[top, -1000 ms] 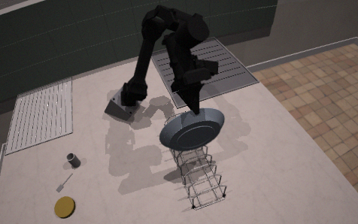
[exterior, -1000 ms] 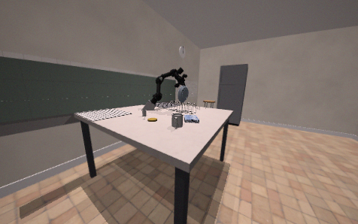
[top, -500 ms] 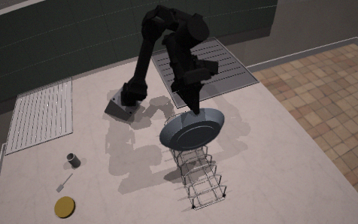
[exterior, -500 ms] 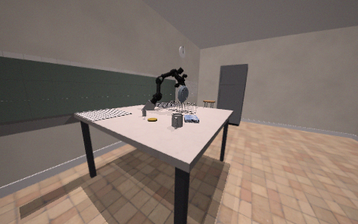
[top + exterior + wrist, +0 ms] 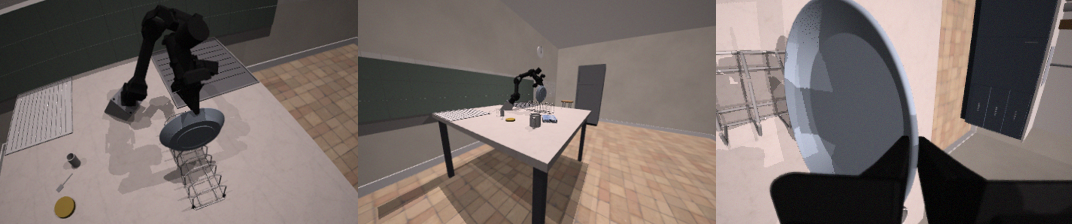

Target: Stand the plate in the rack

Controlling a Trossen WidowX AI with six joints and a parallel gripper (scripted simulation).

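Your gripper (image 5: 197, 112) (image 5: 541, 86) (image 5: 912, 142) pinches the blue-grey plate (image 5: 192, 129) (image 5: 541, 94) (image 5: 858, 95) by its rim, holding it steeply tilted above the far part of the dish rack (image 5: 203, 186) (image 5: 547, 107) (image 5: 750, 92).

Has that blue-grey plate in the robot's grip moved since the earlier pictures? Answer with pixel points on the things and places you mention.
No, not visibly: in the top view, the plate (image 5: 199, 137) (image 5: 541, 94) (image 5: 856, 95) hangs over the same end of the wire rack (image 5: 224, 195) (image 5: 553, 107) (image 5: 751, 95).
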